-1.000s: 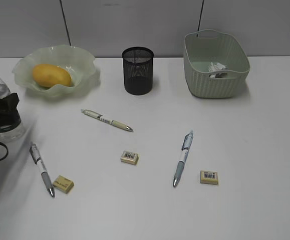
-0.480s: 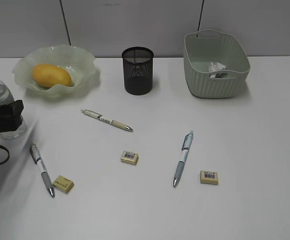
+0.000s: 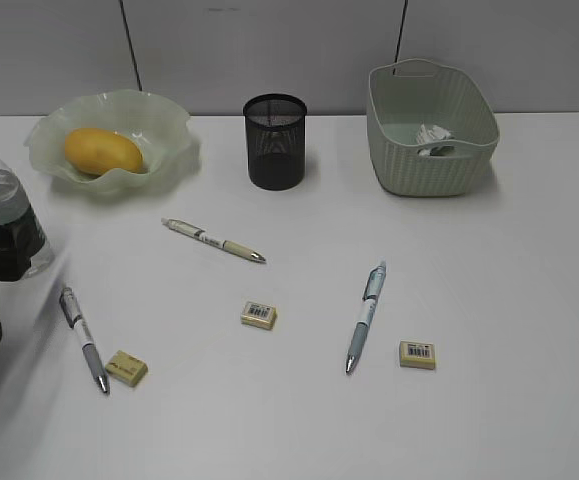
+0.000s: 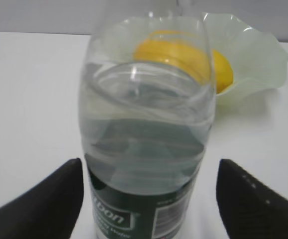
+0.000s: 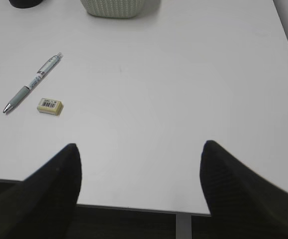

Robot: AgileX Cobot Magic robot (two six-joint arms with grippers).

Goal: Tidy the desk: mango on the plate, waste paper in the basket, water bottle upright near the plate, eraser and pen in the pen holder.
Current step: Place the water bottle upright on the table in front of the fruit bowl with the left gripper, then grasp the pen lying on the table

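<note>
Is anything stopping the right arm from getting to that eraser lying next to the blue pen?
Probably not. The right gripper hangs open over bare desk, and the eraser lies flat in the open beside the pen, the two apart. Nothing stands between them.

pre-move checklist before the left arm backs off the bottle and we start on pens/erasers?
1. Left gripper clear of the water bottle: ok, jaws stand apart, gaps show on both sides.
2. Bottle upright near the plate: ok, standing left of it.
3. Mango on the plate: ok.
4. Waste paper in the basket: ok.
5. Pen holder loaded: not ok; three pens and three erasers lie on the desk.
6. Right gripper free: ok, open and empty, nearest pen and eraser ahead to its left.
</note>
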